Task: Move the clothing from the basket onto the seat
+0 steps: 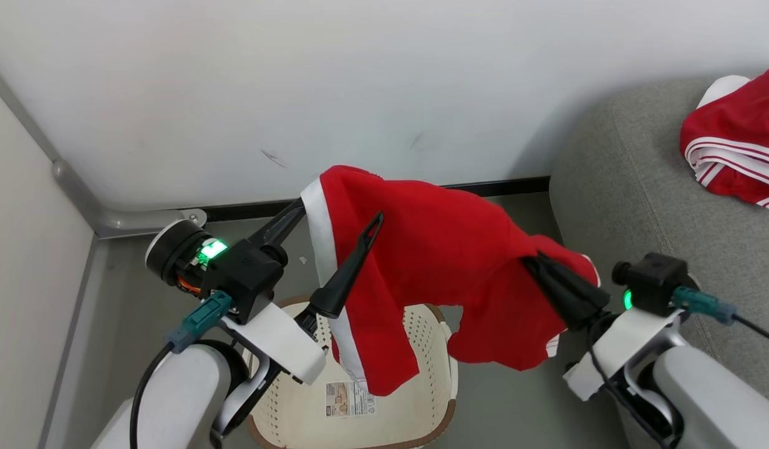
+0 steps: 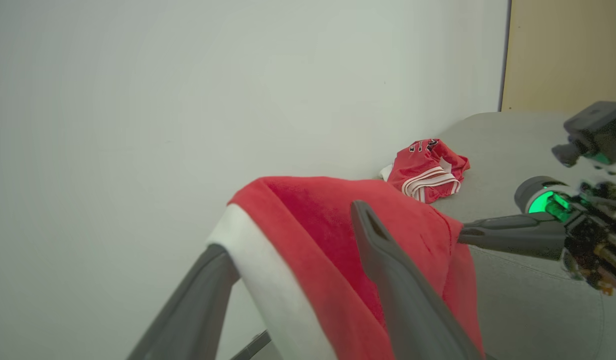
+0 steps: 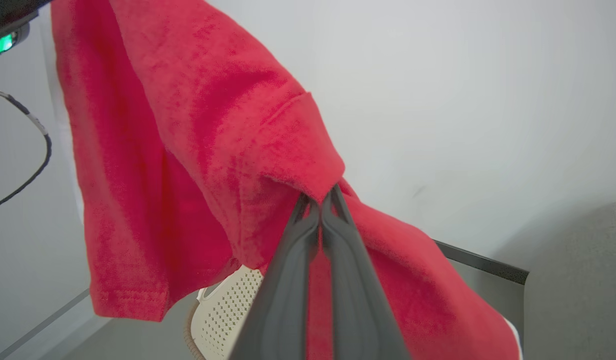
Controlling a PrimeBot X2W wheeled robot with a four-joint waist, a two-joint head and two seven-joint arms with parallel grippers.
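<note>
A red garment (image 1: 446,249) with a white stripe hangs in the air above the cream basket (image 1: 425,349). My right gripper (image 1: 534,262) is shut on its right end; in the right wrist view the closed fingertips (image 3: 320,197) pinch a fold of the garment (image 3: 188,125). My left gripper (image 1: 342,209) stands open, with the garment's striped edge draped over its far finger and its near finger (image 2: 387,260) lying bare in front of the fabric. A second red piece of clothing (image 1: 733,149) lies bunched on the grey seat (image 1: 621,187) at the right.
Inside the basket a label sticker (image 1: 350,399) shows on the bottom. A white wall (image 1: 359,81) with a dark baseboard stands close behind. A cream panel (image 1: 22,262) closes the left side, and grey floor (image 1: 515,399) lies between basket and seat.
</note>
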